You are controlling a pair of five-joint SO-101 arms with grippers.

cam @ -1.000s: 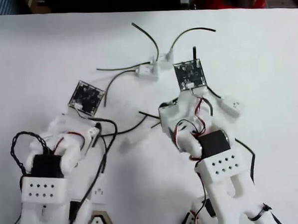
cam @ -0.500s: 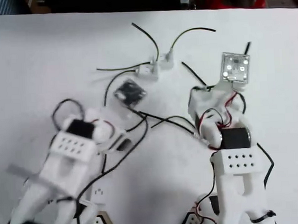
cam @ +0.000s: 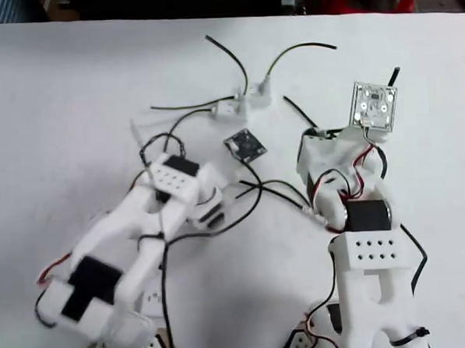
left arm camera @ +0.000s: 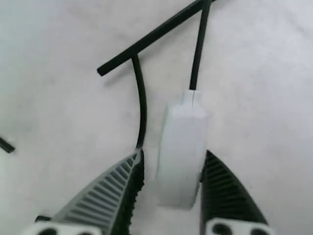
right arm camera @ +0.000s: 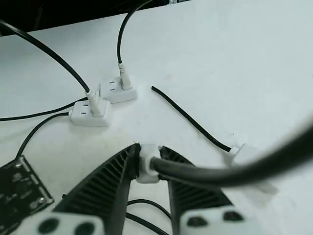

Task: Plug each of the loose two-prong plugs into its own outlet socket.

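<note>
White table (cam: pixel 65 97), two arms side by side, black cords strewn across its middle.

Item 1. Right gripper (right arm camera: pixel 149 148): jaws drawn together and clamped across the body of a small white two-prong plug (right arm camera: pixel 145 170). Its thick black cord (right arm camera: pixel 220 174) trails back past the camera. The plug is held above the table, well apart from the sockets. Handling, by judgement: a light, rigid moulded shell, smooth enough to twist between the pads. The cord looks stiff and springy and may pull the plug off line. The best hold is across the flat sides of the body, leaving the prong end free.

Item 2. Left gripper (left arm camera: pixel 173 155): jaws slightly apart, straddling a white block (left arm camera: pixel 181 132) with a thin cord (left arm camera: pixel 198 49) at its far end. One pad lies against the block and a narrow gap shows at the other. It is probably an outlet socket, though its face cannot be seen.

Item 3. Loose white connector (right arm camera: pixel 244 154), near the right gripper, lying on the table.

Item 4. Farther out, a near outlet socket (right arm camera: pixel 80 117) and a far outlet socket (right arm camera: pixel 111 94), close together, each with a corded plug seated.
</note>
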